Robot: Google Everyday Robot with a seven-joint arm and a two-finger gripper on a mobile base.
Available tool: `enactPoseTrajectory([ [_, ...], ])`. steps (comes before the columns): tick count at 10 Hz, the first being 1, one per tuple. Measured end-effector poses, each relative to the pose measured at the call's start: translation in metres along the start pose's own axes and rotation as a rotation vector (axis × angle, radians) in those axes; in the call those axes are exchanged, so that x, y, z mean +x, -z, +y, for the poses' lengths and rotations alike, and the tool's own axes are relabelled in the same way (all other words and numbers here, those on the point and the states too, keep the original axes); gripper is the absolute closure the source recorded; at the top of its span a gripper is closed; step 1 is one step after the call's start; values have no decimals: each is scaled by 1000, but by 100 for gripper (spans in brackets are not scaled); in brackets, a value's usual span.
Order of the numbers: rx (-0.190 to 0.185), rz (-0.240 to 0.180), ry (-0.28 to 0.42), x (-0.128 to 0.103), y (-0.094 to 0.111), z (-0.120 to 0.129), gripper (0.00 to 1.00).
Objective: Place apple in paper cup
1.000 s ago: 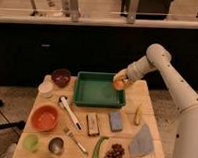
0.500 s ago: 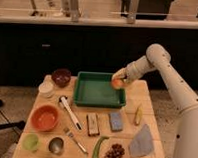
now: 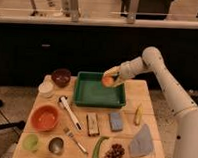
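Note:
The apple, small and orange-yellow, sits in my gripper, which is shut on it and holds it above the far right part of the green tray. My white arm reaches in from the right. The paper cup, short and cream, stands at the table's left edge, just in front of the dark maroon bowl and well to the left of the gripper.
On the wooden table are an orange bowl, a light green cup, a metal cup, a white utensil, a fork, a blue sponge, a yellow corn-like item, grapes and a grey cloth.
The gripper with the apple has moved slightly left over the tray. Nothing else has moved.

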Motion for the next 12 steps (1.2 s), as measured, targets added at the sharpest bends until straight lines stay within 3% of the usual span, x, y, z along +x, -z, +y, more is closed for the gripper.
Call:
enactPoseTrajectory([
  [4,77,-97,-71,10,-32,-35,100],
  [6,117,-117,-103,13,-38,-43,100],
  [12,122,-118,-100,11,-40,-46,100],
])
